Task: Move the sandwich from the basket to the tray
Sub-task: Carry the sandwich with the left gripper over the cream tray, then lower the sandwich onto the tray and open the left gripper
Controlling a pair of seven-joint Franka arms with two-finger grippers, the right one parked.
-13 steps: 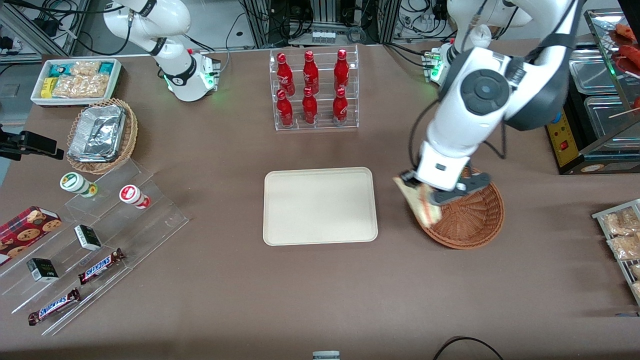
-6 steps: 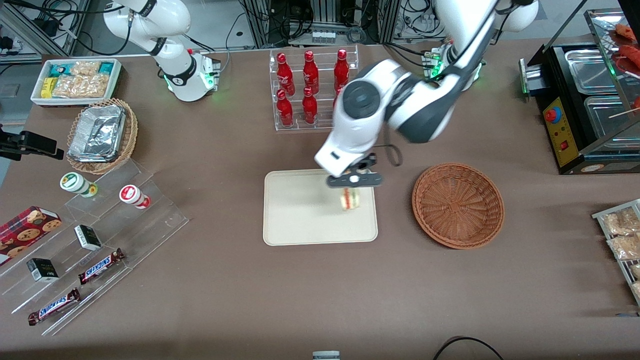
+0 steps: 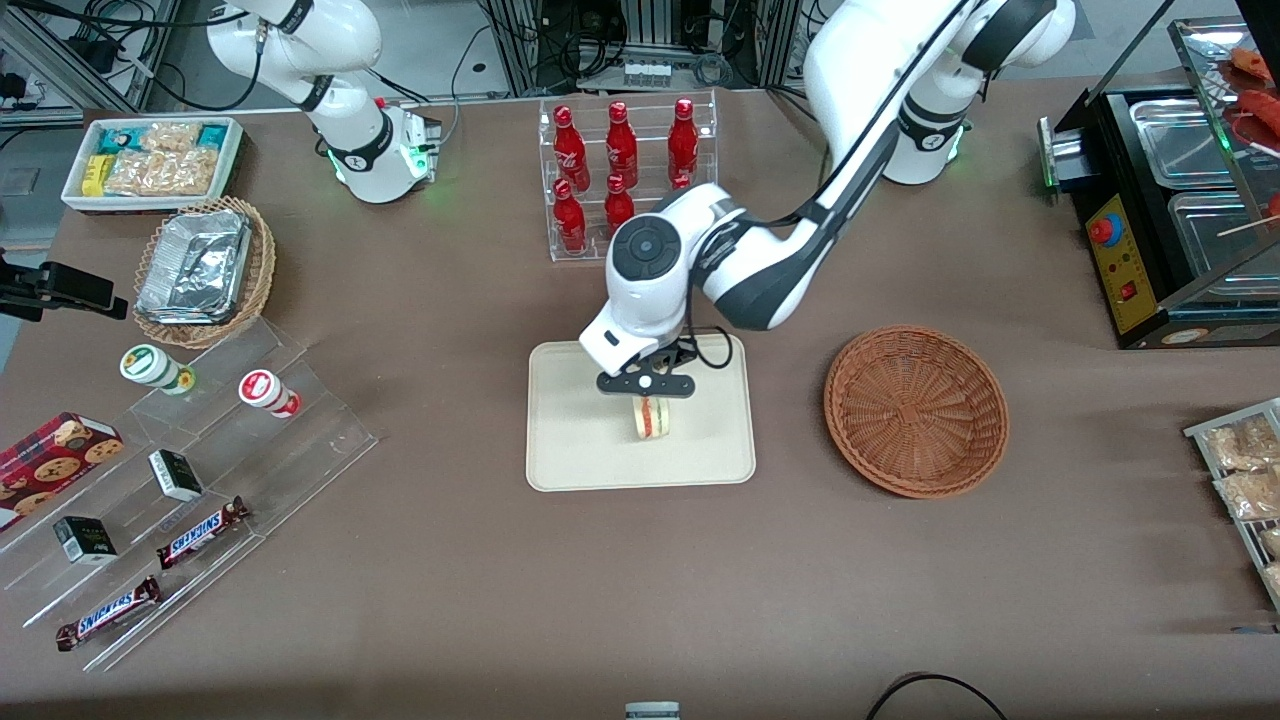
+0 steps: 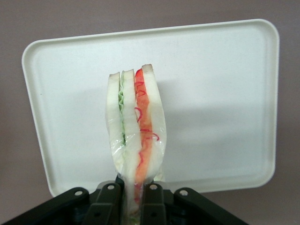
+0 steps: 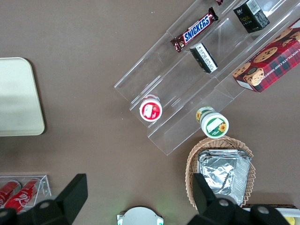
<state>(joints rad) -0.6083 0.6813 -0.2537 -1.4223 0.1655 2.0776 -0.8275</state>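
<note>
**Sandwich held over the tray**

From the front, my gripper (image 3: pixel 646 384) hangs above the middle of the tray (image 3: pixel 570 450), with the sandwich (image 3: pixel 652 417) hanging under it. That view shows the layout that my wrist camera misses: the basket (image 3: pixel 916 410) sits well apart from the tray, toward my working end of the table, with nothing in it, and the rack of red bottles (image 3: pixel 622 180) stands farther from the front camera than the tray.

My wrist camera gives the detail of the grasp instead. My gripper (image 4: pixel 133 194) is nearly closed, its two black fingers (image 4: pixel 109 201) pinching the narrow end of the sandwich (image 4: pixel 136 140) between them. The wedge stands edge-on, so I can see the white bread slices, the green filling layer on one side and the orange-red layer on the other, all inside clear wrap. The tray (image 4: pixel 225 93) fills the background around it. I cannot tell whether the sandwich's free end touches the tray surface yet.
</note>
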